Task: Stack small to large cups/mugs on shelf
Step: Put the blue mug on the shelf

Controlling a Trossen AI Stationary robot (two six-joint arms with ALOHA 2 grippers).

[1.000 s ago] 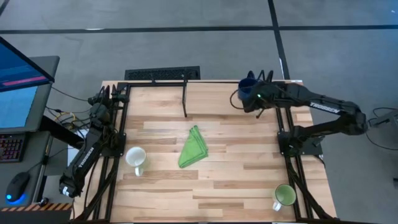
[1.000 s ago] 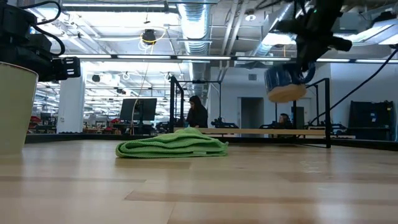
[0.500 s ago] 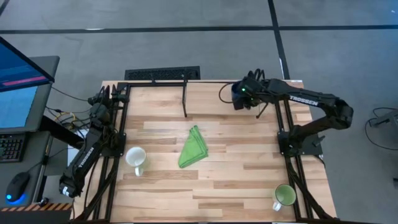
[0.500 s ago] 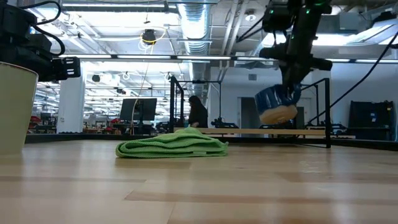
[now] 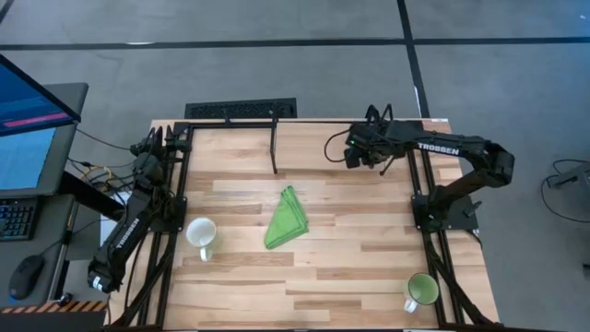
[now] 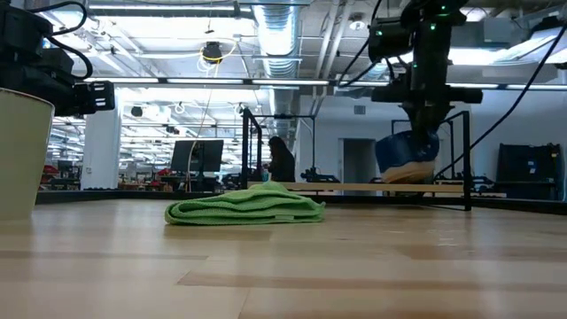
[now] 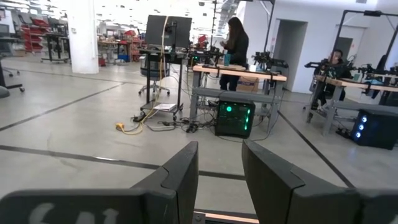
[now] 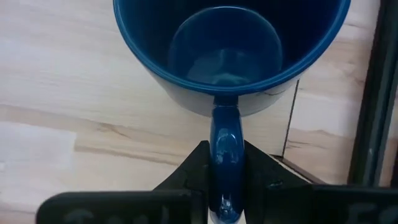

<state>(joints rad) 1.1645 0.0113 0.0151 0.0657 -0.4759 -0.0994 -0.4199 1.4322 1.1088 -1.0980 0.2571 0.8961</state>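
My right gripper (image 5: 356,148) is shut on the dark blue mug (image 8: 230,50) at the far right, over the right part of the raised shelf board (image 5: 240,138). The mug also shows in the low view (image 6: 407,158), just above the shelf board. The white mug (image 5: 201,234) stands on its base at the near left. The light green mug (image 5: 422,290) stands on its base at the near right corner. My left gripper (image 7: 219,180) is open and empty at the table's far left, pointing out past the far edge. My right gripper pinches the blue mug's handle (image 8: 225,140) between its two fingers, one on each flat side. The fingers come from above, pointing down. The mug hangs below them, tilted so that its pale base (image 6: 406,172) shows, well above the table, down at the shelf board.
A folded green cloth (image 5: 288,219) lies mid-table. Black posts (image 5: 275,146) and a rail (image 5: 230,121) frame the far strip; more black frame runs along the right side (image 5: 433,240). A person stands at a bench in the room behind (image 6: 282,164).
My right gripper has carried the blue mug from above the far right corner toward the table's left and near side, and down. The mug stays in the hold and now hangs low over the shelf board.
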